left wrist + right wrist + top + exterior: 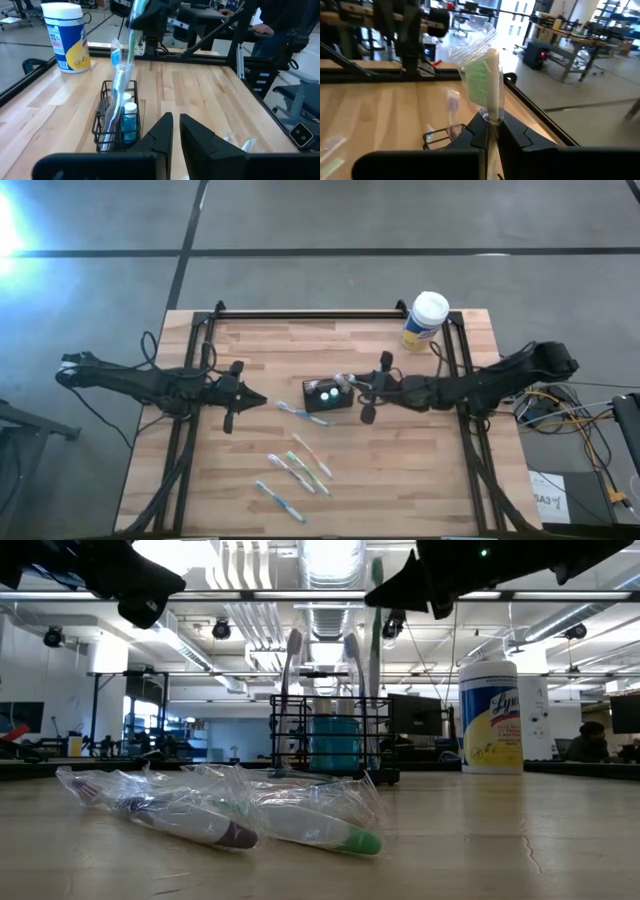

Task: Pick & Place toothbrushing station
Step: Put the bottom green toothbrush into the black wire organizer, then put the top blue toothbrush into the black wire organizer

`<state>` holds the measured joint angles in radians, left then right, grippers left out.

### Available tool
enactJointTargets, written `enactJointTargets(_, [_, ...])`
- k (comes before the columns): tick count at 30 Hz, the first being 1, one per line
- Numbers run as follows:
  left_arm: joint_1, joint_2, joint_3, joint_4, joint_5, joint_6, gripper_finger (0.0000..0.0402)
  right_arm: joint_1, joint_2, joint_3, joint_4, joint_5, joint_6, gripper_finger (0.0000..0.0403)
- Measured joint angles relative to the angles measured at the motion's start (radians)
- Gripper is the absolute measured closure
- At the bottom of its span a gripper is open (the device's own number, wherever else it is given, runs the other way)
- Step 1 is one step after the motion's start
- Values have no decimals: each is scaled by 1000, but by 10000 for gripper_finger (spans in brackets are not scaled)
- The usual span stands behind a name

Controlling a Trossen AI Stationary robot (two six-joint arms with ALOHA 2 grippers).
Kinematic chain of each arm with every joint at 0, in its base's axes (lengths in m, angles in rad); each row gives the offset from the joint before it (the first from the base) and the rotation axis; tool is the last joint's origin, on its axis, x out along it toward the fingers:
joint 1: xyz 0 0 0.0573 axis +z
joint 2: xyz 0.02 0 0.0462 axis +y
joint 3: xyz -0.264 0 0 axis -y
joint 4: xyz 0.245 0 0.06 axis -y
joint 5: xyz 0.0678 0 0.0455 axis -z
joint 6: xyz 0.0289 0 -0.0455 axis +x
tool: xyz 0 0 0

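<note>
The toothbrushing station (328, 395) is a black wire holder standing mid-table, with upright toothbrushes and a small blue bottle inside (117, 120) (330, 740). My right gripper (352, 385) (492, 125) is just right of the station and above it, shut on a plastic-wrapped toothbrush with green bristles (482, 75). That toothbrush (375, 630) stands upright. My left gripper (262, 398) (176, 125) hovers left of the station, shut, with nothing between its fingers. My right gripper pinches the wrapped toothbrush's pale handle (493, 116) between its two fingers, just below the head. The fingers come nearly level from the table's right side and lie across the handle. The brush stands upright, head up, and its lower part runs down into the station (375, 745).
A yellow wipes canister with a white cap (425, 320) (490, 715) stands at the back right. Several wrapped toothbrushes (300, 470) (250, 820) lie loose on the near half of the table, one (300, 412) beside the station. A person (270, 20) sits beyond the table.
</note>
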<state>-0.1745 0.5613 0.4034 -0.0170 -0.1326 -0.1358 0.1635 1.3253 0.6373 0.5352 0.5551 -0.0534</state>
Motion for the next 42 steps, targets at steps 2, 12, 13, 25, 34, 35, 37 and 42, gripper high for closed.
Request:
enactJointTargets(2, [0,0,0,1,0,-5,363,0,24,11,-1,4,-1,390])
enactJointTargets(12, [0,4,0,1,0,-23,367,-5,150,50,-4,25,16,390])
enactJointTargets(13, [0,4,0,1,0,-25,367,-6,160,53,-4,26,22,390])
enactJointTargets(25, [0,-2,0,0,-5,-25,365,-13,190,63,-15,-3,81,337])
enactJointTargets(34, [0,-3,0,-91,-37,4,369,-13,182,126,-59,-6,69,244])
enactJointTargets(35, [0,0,0,-107,-45,4,369,-13,181,135,-69,-6,69,236])
enactJointTargets(37, [0,7,-3,-121,-52,-16,368,-13,177,152,-81,-6,69,223])
enactJointTargets(42, [-1,42,-44,-140,-28,-70,337,-10,166,190,-117,-6,44,211])
